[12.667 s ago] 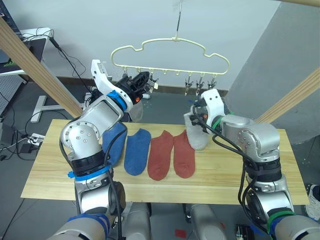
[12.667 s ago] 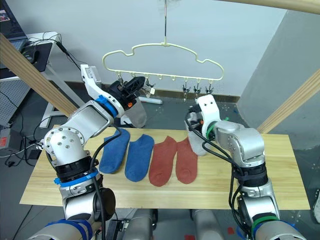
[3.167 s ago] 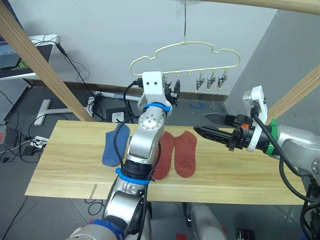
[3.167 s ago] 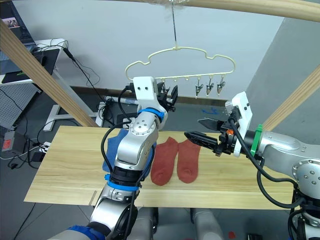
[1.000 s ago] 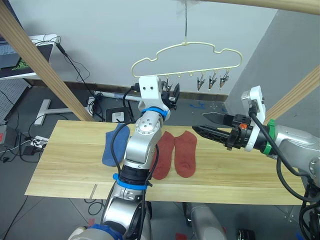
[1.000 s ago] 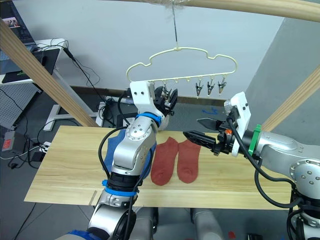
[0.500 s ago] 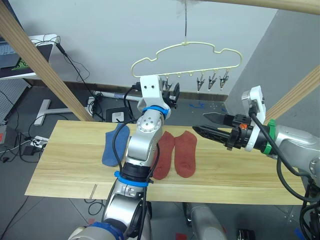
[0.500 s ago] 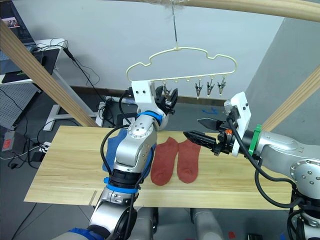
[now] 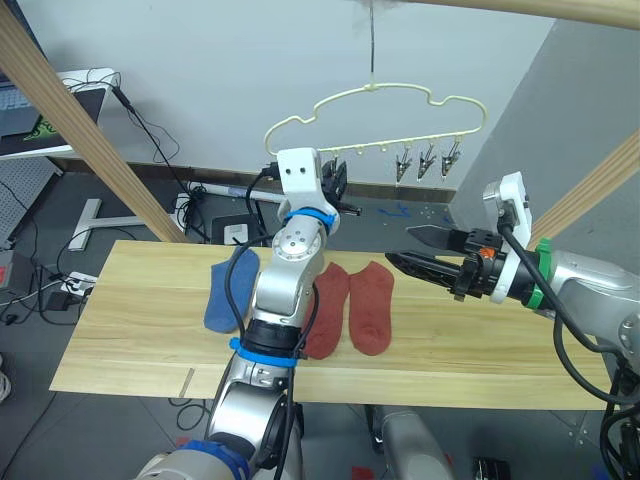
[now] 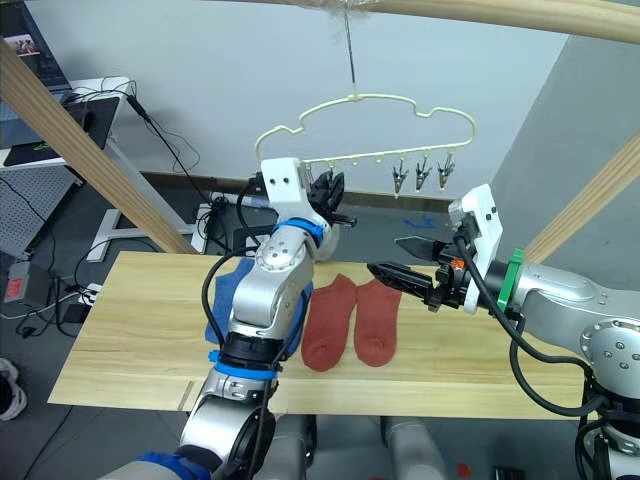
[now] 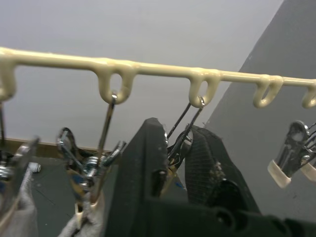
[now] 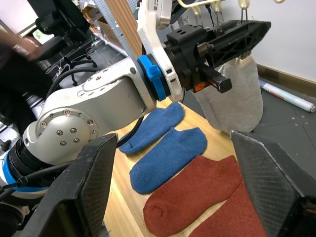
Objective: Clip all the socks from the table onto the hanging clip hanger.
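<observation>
Left gripper (image 9: 335, 185) raised at the clip hanger (image 9: 375, 113), right gripper (image 9: 400, 250) wide open above the table (image 9: 140, 330).

Head views: two rust-red socks (image 9: 355, 308) lie just below the tips of the right gripper, and a blue sock (image 9: 228, 290) lies on the far side of the left arm. Left wrist view: the left fingers (image 11: 143, 163) stand narrow around a metal clip (image 11: 180, 143) hanging under the hanger bar (image 11: 148, 66); whether they squeeze it I cannot tell. Right wrist view: between the spread right fingers (image 12: 94, 173) are two blue socks (image 12: 170, 150), and a grey sock (image 12: 234, 96) hangs at the left gripper.
</observation>
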You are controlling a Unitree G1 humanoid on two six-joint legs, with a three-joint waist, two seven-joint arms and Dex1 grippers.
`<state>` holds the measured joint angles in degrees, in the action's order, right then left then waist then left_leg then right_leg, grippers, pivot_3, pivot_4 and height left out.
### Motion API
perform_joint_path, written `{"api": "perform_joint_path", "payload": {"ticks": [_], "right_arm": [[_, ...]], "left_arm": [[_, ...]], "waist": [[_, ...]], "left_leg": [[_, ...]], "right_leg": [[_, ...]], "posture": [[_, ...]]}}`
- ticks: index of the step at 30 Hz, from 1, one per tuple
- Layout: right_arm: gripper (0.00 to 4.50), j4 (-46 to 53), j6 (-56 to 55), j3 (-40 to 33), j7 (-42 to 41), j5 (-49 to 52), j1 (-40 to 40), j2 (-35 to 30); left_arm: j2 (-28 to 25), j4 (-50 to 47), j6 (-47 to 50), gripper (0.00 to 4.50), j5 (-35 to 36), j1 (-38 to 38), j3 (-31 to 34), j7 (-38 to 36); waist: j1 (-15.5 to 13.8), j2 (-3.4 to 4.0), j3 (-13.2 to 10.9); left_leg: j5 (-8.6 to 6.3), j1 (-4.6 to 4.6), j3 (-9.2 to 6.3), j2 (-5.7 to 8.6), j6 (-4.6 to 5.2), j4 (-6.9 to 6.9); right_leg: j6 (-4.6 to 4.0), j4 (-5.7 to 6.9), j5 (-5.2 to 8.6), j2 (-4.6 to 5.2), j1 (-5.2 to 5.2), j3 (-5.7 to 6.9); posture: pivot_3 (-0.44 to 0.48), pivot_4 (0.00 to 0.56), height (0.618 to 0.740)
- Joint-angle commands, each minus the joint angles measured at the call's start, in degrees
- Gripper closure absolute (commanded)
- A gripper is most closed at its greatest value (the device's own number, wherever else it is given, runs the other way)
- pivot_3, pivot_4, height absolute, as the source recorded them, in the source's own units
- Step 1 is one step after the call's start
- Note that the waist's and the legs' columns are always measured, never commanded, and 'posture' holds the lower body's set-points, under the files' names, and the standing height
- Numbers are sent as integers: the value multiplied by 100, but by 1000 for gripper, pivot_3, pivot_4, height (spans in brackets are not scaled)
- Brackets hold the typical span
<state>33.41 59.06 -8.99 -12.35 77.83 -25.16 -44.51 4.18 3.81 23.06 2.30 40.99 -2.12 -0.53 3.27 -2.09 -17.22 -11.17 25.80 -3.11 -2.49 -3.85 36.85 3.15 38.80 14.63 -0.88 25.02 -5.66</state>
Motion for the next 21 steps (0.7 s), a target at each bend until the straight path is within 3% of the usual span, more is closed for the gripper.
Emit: {"api": "perform_joint_path", "payload": {"ticks": [1, 9, 21], "right_arm": [[701, 138, -123, -145, -20, 85, 25, -57], [701, 139, -114, -133, -35, 77, -1, -70], [701, 147, 319, 550, 357, -292, -484, -127]], "left_arm": [[47, -177, -101, 4310, 3, 69, -23, 26], [-40, -437, 165, 4386, 131, 74, 26, -129], [-205, -1389, 1785, 4386, 2053, 318, 1016, -812]], "waist": [[0, 0, 0], [0, 0, 0], [12, -1, -3]], "left_leg": [[0, 0, 0, 0, 0, 0], [0, 0, 0, 0, 0, 0], [0, 3, 0, -1, 0, -1]], "right_leg": [[0, 0, 0, 0, 0, 0], [0, 0, 0, 0, 0, 0], [0, 1, 0, 0, 5, 1]], "posture": [[-105, 302, 740], [-107, 297, 740], [-108, 301, 740]]}}
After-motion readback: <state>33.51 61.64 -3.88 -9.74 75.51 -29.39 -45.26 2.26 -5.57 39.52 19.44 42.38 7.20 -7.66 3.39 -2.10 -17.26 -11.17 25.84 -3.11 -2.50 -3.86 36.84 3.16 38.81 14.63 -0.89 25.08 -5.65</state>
